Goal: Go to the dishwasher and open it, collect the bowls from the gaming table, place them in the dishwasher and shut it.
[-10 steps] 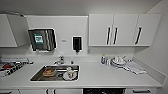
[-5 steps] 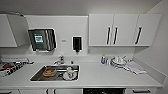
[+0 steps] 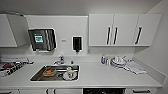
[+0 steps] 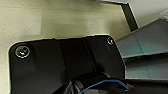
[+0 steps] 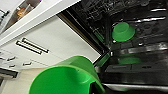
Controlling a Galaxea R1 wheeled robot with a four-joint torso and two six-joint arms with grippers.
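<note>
The dishwasher [image 5: 140, 57] stands open in the right wrist view, its dark inside and racks showing. A green bowl [image 5: 123, 31] sits upside down on a rack inside it. A wide bright green bowl [image 5: 67, 77] hangs close to the camera, just outside the dishwasher's opening, with my right gripper shut on it; the fingers themselves are hidden behind the bowl. In the head view the dishwasher's dark top edge [image 3: 103, 90] shows under the counter. The gaming table is out of view.
A white counter [image 3: 100, 75] holds a steel sink [image 3: 40, 75] with dishes in it and a stack of plates [image 3: 118, 61] at the right. White cabinets [image 3: 125, 30] hang above. White drawers with black handles [image 5: 32, 46] flank the dishwasher. Beige floor [image 4: 50, 20] lies beneath my left arm.
</note>
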